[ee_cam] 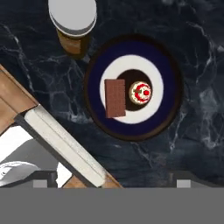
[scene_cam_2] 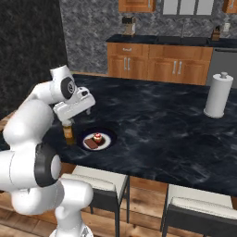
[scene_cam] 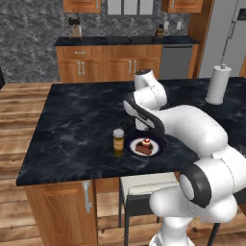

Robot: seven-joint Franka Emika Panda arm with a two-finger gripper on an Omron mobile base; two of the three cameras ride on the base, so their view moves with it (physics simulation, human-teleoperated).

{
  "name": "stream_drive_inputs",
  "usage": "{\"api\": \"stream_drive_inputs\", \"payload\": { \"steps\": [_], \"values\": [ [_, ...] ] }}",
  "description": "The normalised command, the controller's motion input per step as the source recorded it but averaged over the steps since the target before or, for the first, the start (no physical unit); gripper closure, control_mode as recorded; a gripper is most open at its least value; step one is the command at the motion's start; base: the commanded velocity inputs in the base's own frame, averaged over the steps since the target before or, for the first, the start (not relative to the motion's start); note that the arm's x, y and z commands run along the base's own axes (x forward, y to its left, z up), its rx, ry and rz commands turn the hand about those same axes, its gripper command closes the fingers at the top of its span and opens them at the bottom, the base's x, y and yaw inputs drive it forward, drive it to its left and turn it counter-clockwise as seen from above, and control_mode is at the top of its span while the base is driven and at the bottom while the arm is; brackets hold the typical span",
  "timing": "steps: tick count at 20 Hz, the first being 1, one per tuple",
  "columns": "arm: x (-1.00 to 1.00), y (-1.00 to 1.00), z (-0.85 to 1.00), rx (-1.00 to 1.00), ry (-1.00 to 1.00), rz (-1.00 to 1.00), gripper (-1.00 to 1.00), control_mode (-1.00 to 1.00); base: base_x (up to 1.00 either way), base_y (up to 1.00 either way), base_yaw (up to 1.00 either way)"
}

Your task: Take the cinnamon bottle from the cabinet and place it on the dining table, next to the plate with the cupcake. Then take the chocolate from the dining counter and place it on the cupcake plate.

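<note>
Above the plate, the two-finger end effector (ee_cam: pixel 112 183) hangs empty, fingers spread wide. Directly below, the flat brown chocolate bar (ee_cam: pixel 115 98) lies on the dark-rimmed round plate (ee_cam: pixel 131 130), touching the red-topped cupcake (ee_cam: pixel 141 92). Just beside it, the grey-capped amber cinnamon bottle (ee_cam: pixel 73 25) stands upright on the black marble desk (scene_cam: pixel 77 125).

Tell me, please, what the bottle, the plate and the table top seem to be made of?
Bottle: probably amber glass or plastic, with a smooth grey cap, maybe metal. Plate: looks like glazed ceramic, dark blue rim, white ring. Table top: polished black stone, seemingly marble, given its pale veins.
</note>
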Motion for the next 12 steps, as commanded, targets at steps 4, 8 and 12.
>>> {"api": "stream_drive_inputs", "payload": {
  "steps": [4,8,12],
  "values": [
    [-0.78,-0.39,0.78,0.03,-0.37,0.0,-1.0,-1.0,0.0,0.0,0.0],
    [-0.89,-0.59,0.5,0.08,-0.38,0.01,-1.0,-1.0,0.0,0.0,0.0],
    [-0.8,-0.63,0.3,0.09,-0.39,0.0,-1.0,-1.0,0.0,0.0,0.0]
  ]
}}
